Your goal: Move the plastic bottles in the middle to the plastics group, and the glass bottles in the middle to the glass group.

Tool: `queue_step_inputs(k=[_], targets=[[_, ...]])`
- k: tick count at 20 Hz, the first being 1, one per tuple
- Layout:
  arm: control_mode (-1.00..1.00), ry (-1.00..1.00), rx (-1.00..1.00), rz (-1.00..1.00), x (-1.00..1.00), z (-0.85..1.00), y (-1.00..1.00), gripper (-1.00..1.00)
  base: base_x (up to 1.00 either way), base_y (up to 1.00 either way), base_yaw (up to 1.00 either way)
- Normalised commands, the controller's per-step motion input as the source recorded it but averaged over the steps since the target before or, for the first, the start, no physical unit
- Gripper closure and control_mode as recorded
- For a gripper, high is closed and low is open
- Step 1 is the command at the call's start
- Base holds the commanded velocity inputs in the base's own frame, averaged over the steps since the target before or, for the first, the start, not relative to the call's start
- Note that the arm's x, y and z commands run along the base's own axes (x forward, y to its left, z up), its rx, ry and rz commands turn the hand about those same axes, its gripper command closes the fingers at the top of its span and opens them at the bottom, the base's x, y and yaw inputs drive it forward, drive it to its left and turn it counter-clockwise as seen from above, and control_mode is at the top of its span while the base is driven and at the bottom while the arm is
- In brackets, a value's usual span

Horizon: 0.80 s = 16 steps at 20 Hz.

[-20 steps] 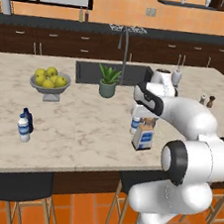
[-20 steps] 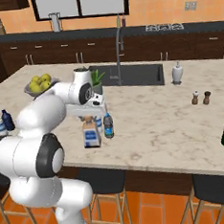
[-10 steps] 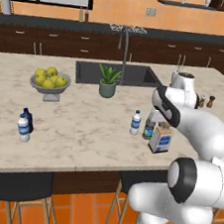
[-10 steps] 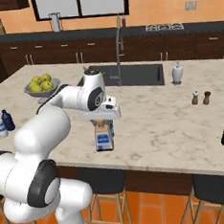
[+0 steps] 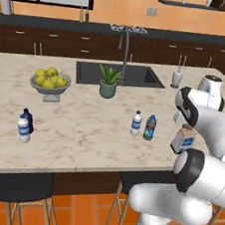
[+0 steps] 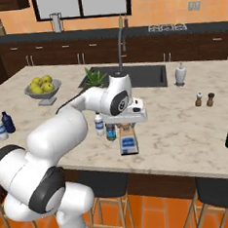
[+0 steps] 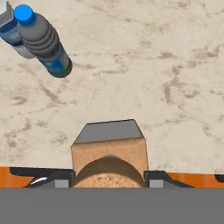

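While the claw point(image 6: 127, 129) pinches its cork neck, the square flask point(image 6: 128, 144) hangs directly beneath.

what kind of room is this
A home-style kitchen, it seems, rendered rather than real: a marble-look island counter with a built-in sink and faucet, dark cabinets along the back wall, and a bowl of yellow fruit.

— What sort of place is this?

— A home kitchen. The marble island point(image 5: 81, 135) is the heart of it, with a sink point(image 5: 119, 74) and tall faucet point(image 5: 126, 46) set into its far side.

— What else says kitchen?

— A fruit bowl point(image 5: 49, 82) and potted plant point(image 5: 109, 81) on the island, stools point(image 6: 105, 185) tucked under its near edge, dark cabinets point(image 6: 81, 53) and a stovetop point(image 6: 163, 28) behind it, below orange walls.
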Motion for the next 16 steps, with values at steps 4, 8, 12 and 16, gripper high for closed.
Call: queue_step_inputs(k=[4,8,12,16], targets=[[-1.0,0.0,-0.01,0.0,0.0,0.12,-0.94,1.0,0.0,0.0,0.0],[-1.0,0.0,0.0,0.0,0.0,0.11,-0.94,1.0,0.0,0.0,0.0],[-1.0,0.0,0.0,0.0,0.0,0.08,-0.95,1.0,0.0,0.0,0.0],[-1.0,0.0,0.0,0.0,0.04,0.01,-0.92,1.0,0.0,0.0,0.0]])
